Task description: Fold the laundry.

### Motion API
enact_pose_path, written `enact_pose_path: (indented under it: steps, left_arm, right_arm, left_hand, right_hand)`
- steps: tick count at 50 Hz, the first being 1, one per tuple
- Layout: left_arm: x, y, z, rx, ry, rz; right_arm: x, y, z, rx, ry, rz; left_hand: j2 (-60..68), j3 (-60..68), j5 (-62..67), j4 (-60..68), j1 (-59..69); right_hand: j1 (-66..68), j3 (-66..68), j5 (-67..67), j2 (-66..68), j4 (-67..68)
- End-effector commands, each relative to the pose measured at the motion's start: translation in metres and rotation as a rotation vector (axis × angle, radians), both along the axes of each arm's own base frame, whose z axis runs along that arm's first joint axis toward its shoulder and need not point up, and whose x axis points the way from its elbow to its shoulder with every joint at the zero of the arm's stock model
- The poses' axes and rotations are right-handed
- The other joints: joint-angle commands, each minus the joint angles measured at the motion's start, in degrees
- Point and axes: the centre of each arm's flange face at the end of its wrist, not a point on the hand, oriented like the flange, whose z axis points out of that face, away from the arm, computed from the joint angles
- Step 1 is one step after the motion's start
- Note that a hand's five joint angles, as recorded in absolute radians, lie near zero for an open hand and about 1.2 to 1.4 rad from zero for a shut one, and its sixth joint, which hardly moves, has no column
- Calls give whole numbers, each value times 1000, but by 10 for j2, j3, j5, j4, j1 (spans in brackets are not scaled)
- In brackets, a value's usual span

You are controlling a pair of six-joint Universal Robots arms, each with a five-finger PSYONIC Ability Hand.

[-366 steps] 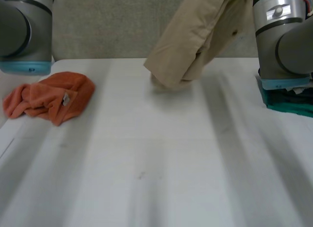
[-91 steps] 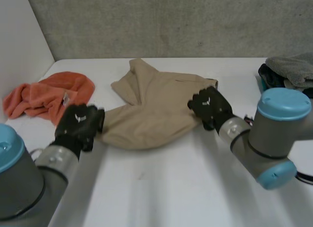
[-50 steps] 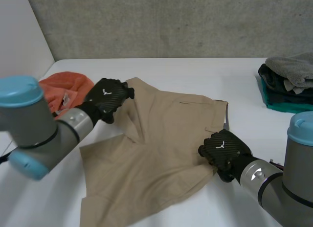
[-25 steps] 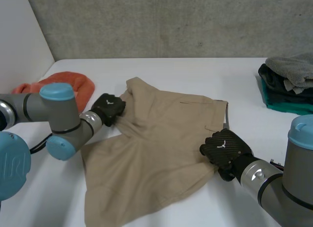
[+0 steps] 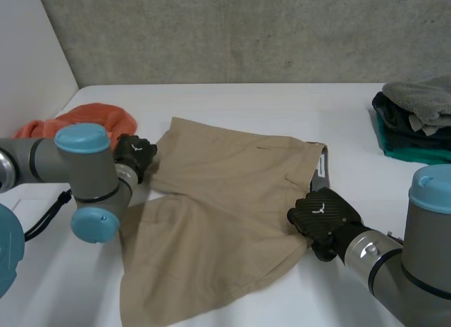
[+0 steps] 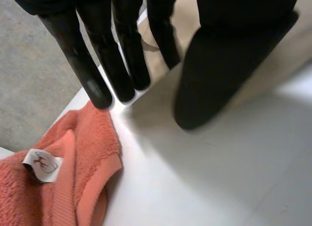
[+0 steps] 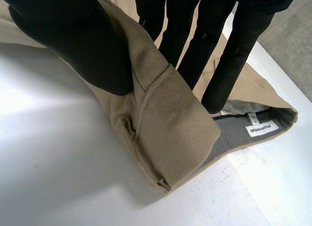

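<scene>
A pair of beige cotton twill shorts (image 5: 225, 200) lies spread over the middle of a white tabletop (image 5: 232, 101), between two black robot hands. The right hand (image 5: 320, 214) pinches a bunched fold of the shorts between thumb and straight fingers, just beside the grey-lined waistband (image 5: 320, 165). The left hand (image 5: 134, 153) rests at the opposite edge with fingers straight and thumb apart, holding nothing. Its fingertips (image 6: 100, 97) sit just beside a crumpled orange terry towel (image 5: 95, 119).

Likely risks: only one hand has a grip, so a pull from the right would probably drag the whole garment and ruck up the flattened legs. The pinched fold is thick and lumpy, and could bake a crooked crease into the fold. If the left hand closes where it is, it may catch the towel along with the shorts.

The waistband points to the robot's right and the two leg openings to its left. The long axis runs across the tabletop from right to left, the nearer leg slanting towards the robot.
</scene>
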Motion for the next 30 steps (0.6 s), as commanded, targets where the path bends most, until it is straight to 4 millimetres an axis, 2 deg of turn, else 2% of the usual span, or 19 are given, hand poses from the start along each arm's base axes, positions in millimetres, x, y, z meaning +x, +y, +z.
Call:
enact_pose_path:
  steps: [1, 4, 5, 7, 8, 11, 12, 14, 15, 18, 19, 22, 23, 25, 30]
  left_arm:
    - [0, 6, 40, -56, 41, 7]
    - [3, 19, 61, -61, 71, 7]
    - [5, 30, 75, -57, 101, 8]
    - [8, 42, 86, -44, 137, 12]
    - [10, 58, 95, -20, 172, 13]
    - [14, 84, 103, 33, 226, 10]
    - [16, 102, 105, 78, 255, -1]
    - [18, 121, 105, 129, 274, -17]
    - [20, 140, 102, 187, 284, -36]
    - [24, 168, 98, 267, 300, -63]
    - [27, 186, 96, 311, 305, -78]
    - [31, 208, 92, 359, 311, -98]
    - [34, 222, 89, 383, 313, -104]
    - [37, 235, 83, 413, 314, -103]
    - [44, 246, 69, 472, 313, -75]
  right_arm:
    - [1, -3, 3, 22, -51, -31]
    - [2, -3, 5, 28, -69, -39]
    - [3, -4, 7, 35, -90, -50]
    - [5, -6, 8, 48, -120, -63]
    - [6, -7, 11, 64, -156, -80]
    - [8, -11, 13, 92, -214, -107]
    - [10, -16, 15, 107, -250, -129]
    - [11, -21, 14, 122, -278, -149]
    - [13, -26, 12, 139, -301, -166]
    - [15, -32, 7, 167, -321, -189]
    - [16, -36, 5, 179, -331, -199]
    - [17, -41, 0, 195, -337, -221]
    - [17, -43, -3, 198, -336, -236]
    - [15, -45, -5, 192, -331, -260]
    - [14, -51, -3, 147, -345, -285]
  left_hand:
    - [-256, -268, -268, -267, -247]
    - [-263, -274, -274, -274, -254]
    - [-261, -273, -273, -273, -252]
    - [-260, -271, -271, -271, -251]
    - [-256, -268, -268, -268, -247]
    - [-244, -256, -256, -256, -236]
    - [-241, -253, -253, -252, -232]
    - [-234, -246, -246, -246, -226]
    - [-214, -226, -226, -226, -205]
    - [-207, -219, -219, -219, -199]
    - [-206, -217, -217, -217, -197]
    - [-204, -216, -216, -215, -195]
    - [-206, -217, -217, -217, -197]
    - [-206, -217, -217, -217, -197]
    - [-206, -217, -217, -217, -197]
  right_hand:
    - [171, 118, 117, 128, 114]
    - [171, 118, 117, 128, 114]
    - [171, 118, 117, 128, 114]
    - [171, 118, 117, 128, 114]
    - [171, 118, 117, 128, 114]
    - [171, 118, 117, 128, 114]
    - [171, 118, 117, 128, 114]
    - [171, 118, 117, 128, 114]
    - [171, 118, 117, 128, 114]
    - [171, 118, 117, 128, 114]
    - [171, 118, 117, 128, 114]
    - [171, 118, 117, 128, 114]
    - [171, 118, 117, 128, 114]
    - [171, 118, 117, 128, 114]
    - [171, 118, 117, 128, 114]
